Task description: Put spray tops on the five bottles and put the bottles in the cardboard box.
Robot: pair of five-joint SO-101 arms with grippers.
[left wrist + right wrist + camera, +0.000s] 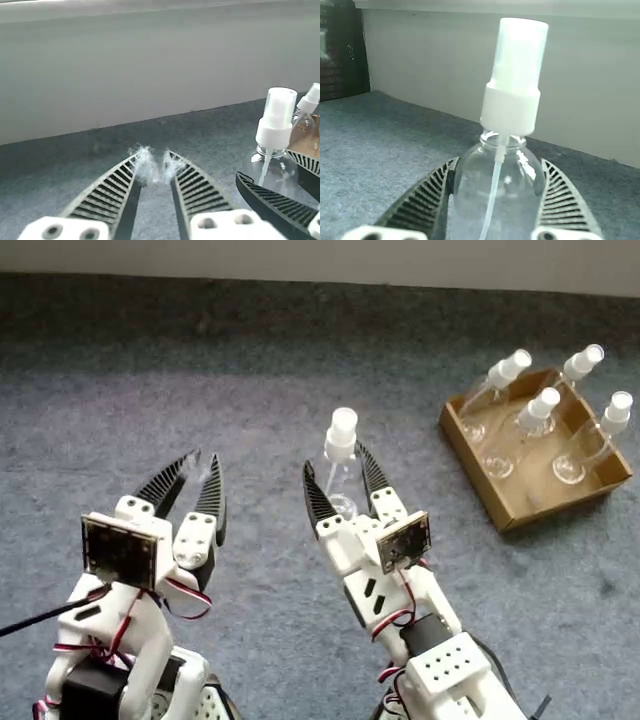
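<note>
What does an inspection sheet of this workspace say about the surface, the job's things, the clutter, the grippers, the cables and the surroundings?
Surface: grey carpet-like mat, lying flat.
Job's things: brown cardboard box holds four clear bottles with white spray tops; a fifth clear bottle, also with a white spray top, is held upright in the air outside the box.
Clutter: white fluff on the tips of the left gripper; otherwise nothing seen.
Grippers: left gripper slightly open and empty; right gripper closed on the body of the fifth clear bottle.
Cables: red, white and black wires on both arms.
Surroundings: pale wall behind the mat.
</note>
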